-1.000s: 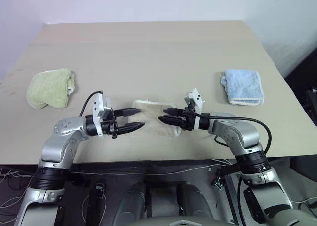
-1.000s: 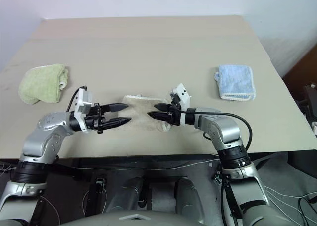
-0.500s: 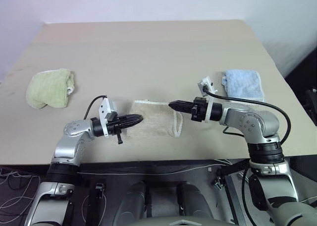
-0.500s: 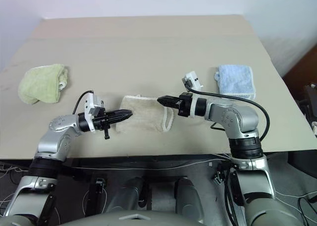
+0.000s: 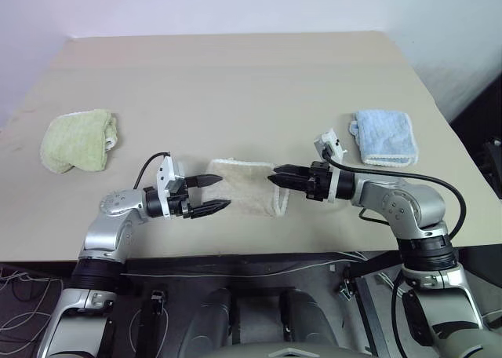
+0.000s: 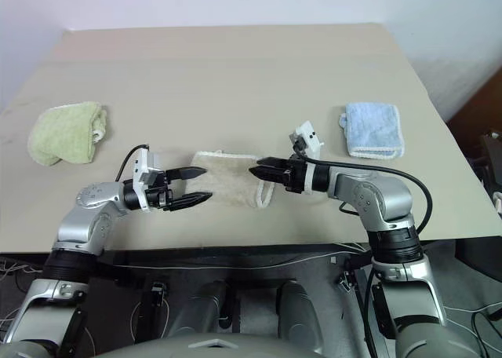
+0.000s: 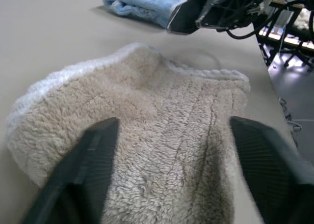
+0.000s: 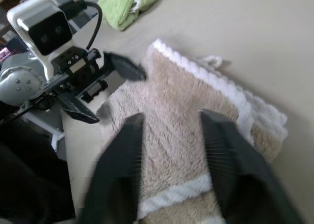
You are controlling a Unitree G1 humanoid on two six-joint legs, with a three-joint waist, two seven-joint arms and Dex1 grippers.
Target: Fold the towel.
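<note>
Beige tabletop [image 5: 235, 83] carries the folded beige-tan terry towel [image 5: 245, 195], flanked by 2 spread, empty grippers, left gripper [image 5: 213, 195] and right gripper [image 5: 279, 177], apparently released.

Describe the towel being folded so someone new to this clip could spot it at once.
On the tan table, look at the near edge, midway between the left pincer and the right pincer. The towel lies there, folded small. Unlike the green towel and the light blue towel, it is beige with a white hem.
</note>
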